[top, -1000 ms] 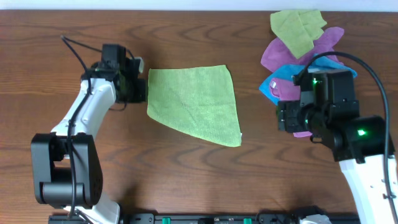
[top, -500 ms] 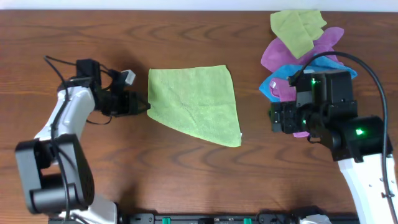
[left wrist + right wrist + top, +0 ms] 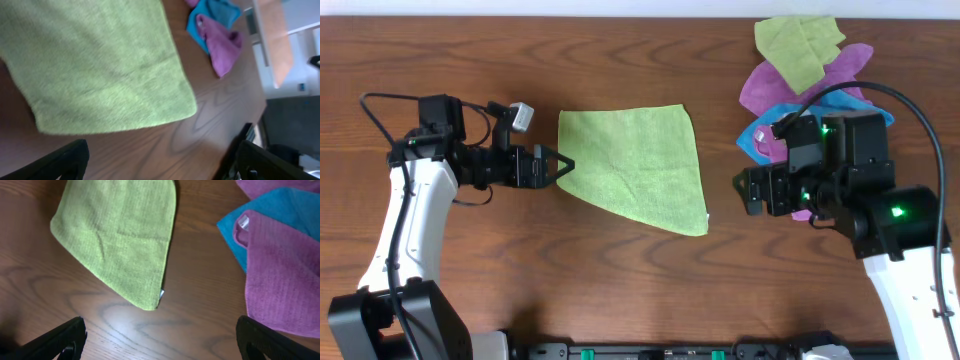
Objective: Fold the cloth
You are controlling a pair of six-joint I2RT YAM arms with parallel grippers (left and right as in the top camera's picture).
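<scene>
Left claw (image 3: 560, 166): jaws spread wide, nothing between them. It points right along the tabletop (image 3: 620, 285), with its tips at the left edge of the cloth (image 3: 635, 165); contact cannot be told. In the left wrist view both dark fingers (image 3: 60, 160) sit at the bottom corners, with the cloth's fuzzy corner ahead of them.

Left arm: white links rise from the near-left corner toward the far edge, then bend right at a black wrist, with a loose cable looped above.

Right claw (image 3: 744, 192): jaws spread wide and empty. It points left and stands apart from the cloth's right edge, near its lower right corner. In the right wrist view both fingers (image 3: 57, 339) frame bare wood.

Right arm: a white link climbs from the near-right corner, and the black wrist housing shows green lights and overlaps part of the pile.

Cloth: lime green, lying flat at mid-tabletop, nearer the far edge. Its top edge runs parallel to that edge and its lower edge slants toward the near right. A small white tag sits at the lower right corner.

Pile at the far-right corner:
- olive-green cloth (image 3: 798, 42), farthest back
- purple cloth (image 3: 800, 85), below it
- blue cloth (image 3: 765, 128), nearest the right claw

Tabletop: dark brown wood with strong grain. A black rail (image 3: 650, 351) runs along the near edge.

Room: the left wrist view shows a pale floor and dark shapes past the tabletop's edge, too blurred to name.
</scene>
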